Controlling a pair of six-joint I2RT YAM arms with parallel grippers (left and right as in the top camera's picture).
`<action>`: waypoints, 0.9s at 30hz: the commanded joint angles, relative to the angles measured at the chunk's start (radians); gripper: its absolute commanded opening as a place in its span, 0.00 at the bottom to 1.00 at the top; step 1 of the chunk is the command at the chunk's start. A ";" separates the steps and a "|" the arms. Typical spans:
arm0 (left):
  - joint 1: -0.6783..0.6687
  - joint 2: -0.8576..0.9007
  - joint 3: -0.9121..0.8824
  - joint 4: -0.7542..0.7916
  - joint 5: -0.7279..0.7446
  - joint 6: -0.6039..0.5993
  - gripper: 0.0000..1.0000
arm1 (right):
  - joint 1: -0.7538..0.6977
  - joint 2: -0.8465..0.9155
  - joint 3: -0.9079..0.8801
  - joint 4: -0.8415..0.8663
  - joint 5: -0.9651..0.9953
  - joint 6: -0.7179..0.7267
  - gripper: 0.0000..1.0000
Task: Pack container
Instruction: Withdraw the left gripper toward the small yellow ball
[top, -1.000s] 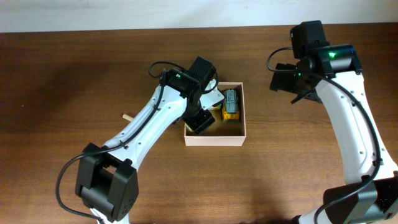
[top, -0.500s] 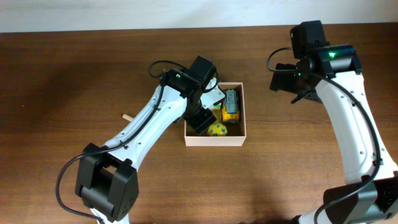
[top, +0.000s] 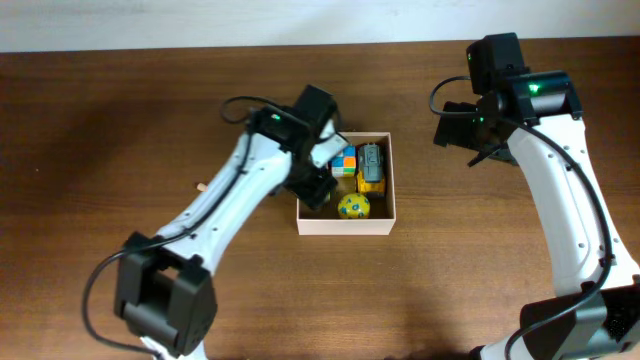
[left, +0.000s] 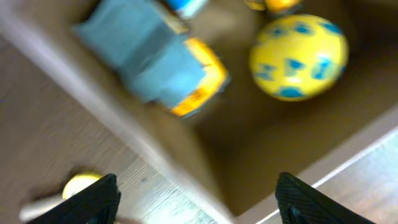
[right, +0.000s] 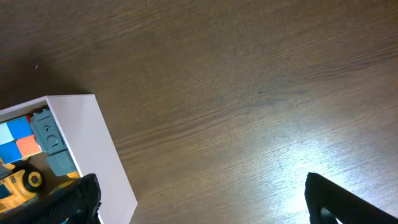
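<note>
Hovering L gripper (left: 196, 190) over container (top: 345, 227), fingers spread, empty; yellow ball (top: 352, 206) inside. R gripper (right: 200, 193) spread too, idle. Next prob: grab peg (top: 201, 186) outside.

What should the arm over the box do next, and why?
Probably lift the left gripper clear of the box and swing it left toward the small tan piece on the table. Its jaws stand open and empty over the box's left wall, the yellow ball already lies inside, and that piece is still outside.
</note>
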 joint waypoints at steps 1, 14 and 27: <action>0.091 -0.164 0.028 -0.029 -0.100 -0.134 0.85 | -0.004 -0.019 0.008 0.000 0.020 0.001 0.99; 0.488 -0.301 -0.144 -0.086 -0.045 -0.204 0.97 | -0.003 -0.019 0.008 0.000 0.020 0.001 0.99; 0.528 -0.301 -0.408 -0.020 -0.011 -0.298 0.98 | -0.004 -0.019 0.008 0.000 0.020 0.001 0.99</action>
